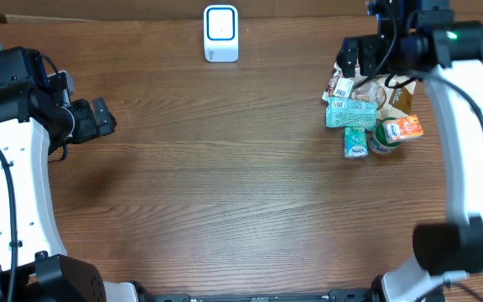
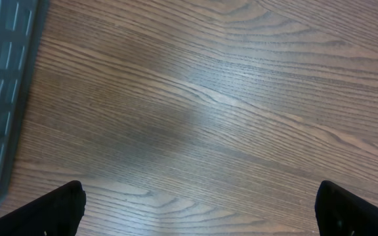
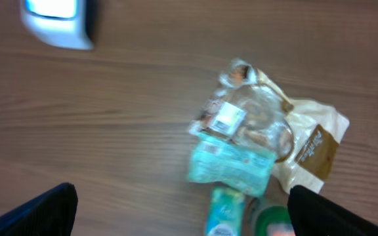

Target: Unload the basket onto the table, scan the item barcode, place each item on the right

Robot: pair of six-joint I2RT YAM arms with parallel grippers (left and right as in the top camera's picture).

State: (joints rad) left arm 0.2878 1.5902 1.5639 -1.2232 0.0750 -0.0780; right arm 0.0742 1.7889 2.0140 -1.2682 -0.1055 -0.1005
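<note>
**Wood counter, grey crate at the edge**

The counter (image 1: 225,193) is brown wood with a long, streaky grain and a pale sheen where the light falls. A grey slotted crate (image 2: 2,85) sits at its left edge, cut off by the frame, with only its ribbed side showing.

Right wrist view blurred; scanner (image 3: 56,23) cut by top edge; teal package (image 3: 231,167) print unreadable.

Robotics test bench (mock checkout), twin robot arms (image 1: 466,126), wood-grain table (image 1: 225,184), white barcode scanner (image 1: 220,33), packaged groceries (image 1: 363,113).
</note>
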